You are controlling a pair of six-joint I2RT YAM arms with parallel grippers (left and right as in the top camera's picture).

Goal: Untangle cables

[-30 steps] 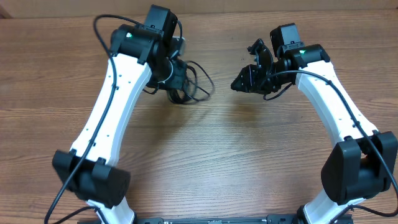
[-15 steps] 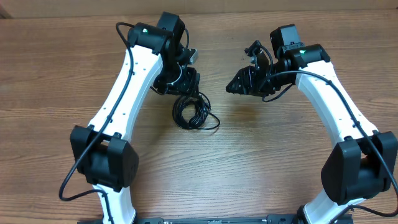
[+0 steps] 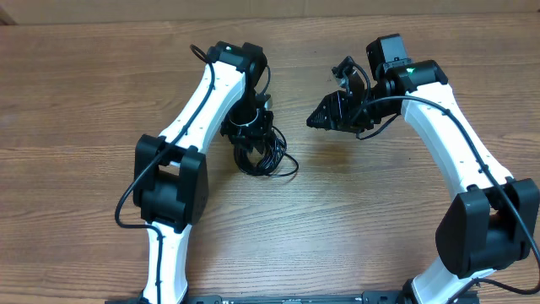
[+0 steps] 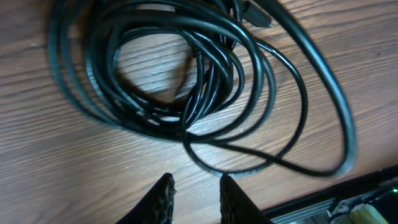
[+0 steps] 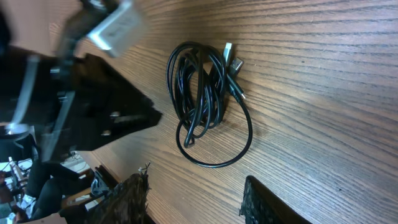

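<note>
cables (image 3: 261,158) have come down onto the table while left tool (image 4: 196,182), apart, has swung over them, right tool (image 5: 194,186) also apart.

From my end the table (image 3: 354,219) reads as wood grain, matt with a faint sheen; the cables (image 3: 257,156) have a smooth, glossy black jacket, plastic or rubber, can't tell which; their plug ends (image 5: 231,59) show bright silvery metal; the left arm (image 3: 198,101) and right arm (image 3: 456,143) wear glossy white plastic shells with matt black joints; the left gripper (image 4: 194,190) has rough-textured black fingers (image 4: 163,200).
</note>
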